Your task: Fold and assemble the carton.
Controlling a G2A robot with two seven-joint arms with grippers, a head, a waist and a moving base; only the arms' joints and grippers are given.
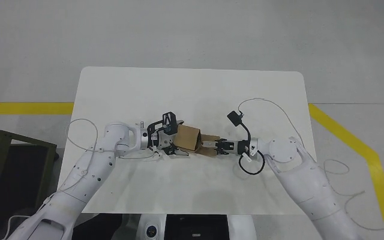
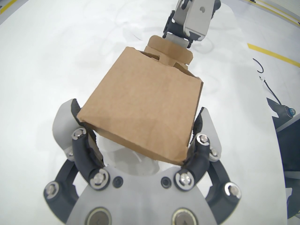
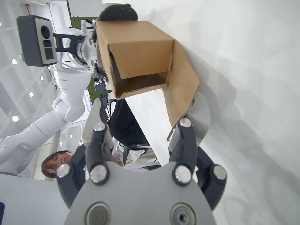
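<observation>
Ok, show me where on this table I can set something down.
Roomiest: the far half of the table, between its far edge and the arms. A narrower bare strip lies between the carton and the near edge. Crowded: the middle, where left gripper and right gripper meet at the carton, and the right side's looping cable.

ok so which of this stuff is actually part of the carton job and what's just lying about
Job: carton; left tool clamped on its end; right tool open by its flap.
Just there: white table; yellow floor tape.
</observation>
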